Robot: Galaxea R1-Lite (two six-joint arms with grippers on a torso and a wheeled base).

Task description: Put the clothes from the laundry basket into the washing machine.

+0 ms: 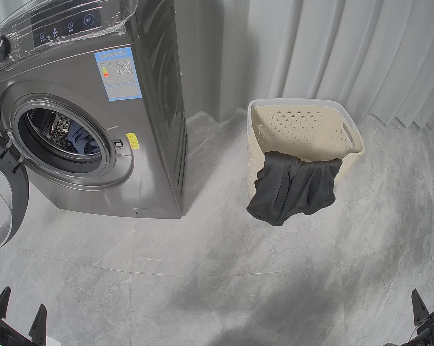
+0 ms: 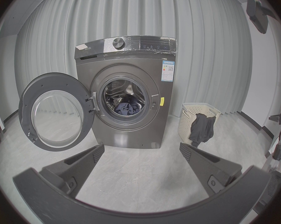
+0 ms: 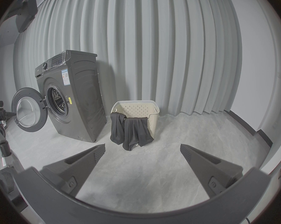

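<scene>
Two grippers spread wide, one garment over the basket rim

Centre of the scene: grey front-loading washing machine (image 1: 145, 121), standing on a pale marbled floor (image 1: 217, 265) with a white pleated curtain (image 1: 351, 39) close behind it. Round door (image 1: 3, 193) swung fully open, hanging off the hinge on the machine's side away from the basket. Visible through the machine's open mouth: dark blue clothes (image 1: 82, 141), lying low in the drum.

Beside the machine, on the side opposite the door and a little apart from its flank: cream laundry basket (image 1: 306, 121), upright, walls perforated, handle slot in the far side wall. Draped over the basket's front rim: dark grey garment (image 1: 294, 188), a small part inside, most of it hanging down the outer wall toward the floor. Whether touching the floor, cannot tell.

Well out in front of the machine, on the door side: left gripper (image 1: 21, 303), fingers set wide apart, nothing between them, pointing toward the open drum. Further from the machine, out in front of the basket side: right gripper (image 1: 429, 287), likewise spread wide and empty.
</scene>
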